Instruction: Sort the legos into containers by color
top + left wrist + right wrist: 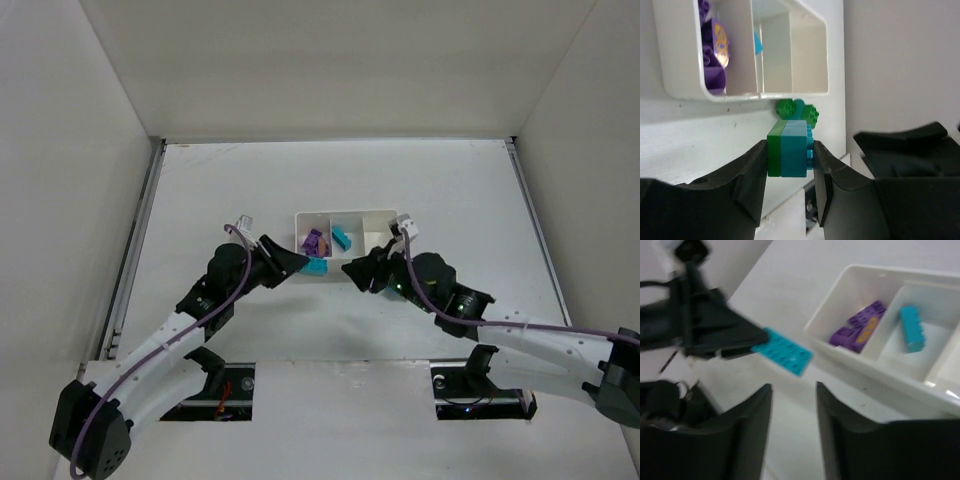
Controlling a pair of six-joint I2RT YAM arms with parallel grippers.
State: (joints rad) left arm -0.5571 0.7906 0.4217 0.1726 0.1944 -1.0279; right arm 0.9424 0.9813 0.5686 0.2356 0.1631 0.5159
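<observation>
My left gripper [790, 156] is shut on a small stack of a green and a cyan brick [788, 142], held just in front of the white three-compartment tray [740, 92]. In the top view the gripper [298, 263] holds the stack [318, 267] at the tray's [345, 213] near left edge. Purple bricks [314, 241] lie in the left compartment and a cyan brick [342, 238] in the middle one. A small green and cyan cluster [798, 111] lies on the table by the tray. My right gripper [793, 390] is open and empty, facing the held stack [783, 351].
White walls enclose the table on the left, back and right. The right arm's black gripper body [910, 165] sits close to the right of the left gripper. The tray's right compartment [807, 55] looks empty.
</observation>
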